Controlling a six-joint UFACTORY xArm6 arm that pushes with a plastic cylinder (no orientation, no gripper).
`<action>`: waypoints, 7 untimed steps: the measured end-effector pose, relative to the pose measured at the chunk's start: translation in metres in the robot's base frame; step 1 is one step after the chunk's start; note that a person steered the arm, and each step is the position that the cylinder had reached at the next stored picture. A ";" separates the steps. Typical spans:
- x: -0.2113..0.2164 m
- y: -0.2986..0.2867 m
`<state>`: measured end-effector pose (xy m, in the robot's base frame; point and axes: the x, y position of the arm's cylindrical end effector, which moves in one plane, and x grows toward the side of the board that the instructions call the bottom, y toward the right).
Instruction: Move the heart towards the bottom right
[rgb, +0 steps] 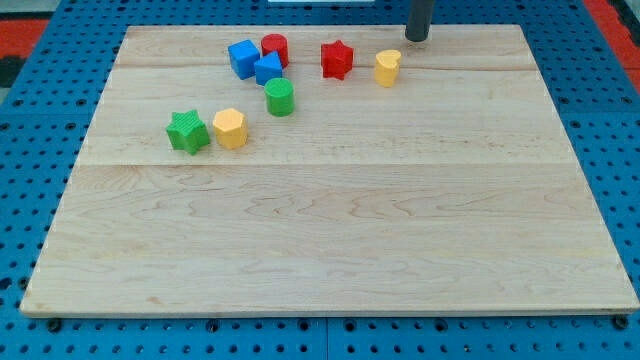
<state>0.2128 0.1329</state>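
Observation:
The yellow heart block sits near the view's top, right of centre on the wooden board. My tip is a dark rod end just above and to the right of the heart, a small gap apart from it. A red star block lies to the left of the heart.
Further left lie a red cylinder, two blue blocks, a green cylinder, a yellow hexagon and a green star. A blue pegboard surrounds the board.

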 end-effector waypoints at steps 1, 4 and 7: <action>0.000 -0.001; 0.013 -0.027; 0.156 -0.042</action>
<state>0.3688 0.0910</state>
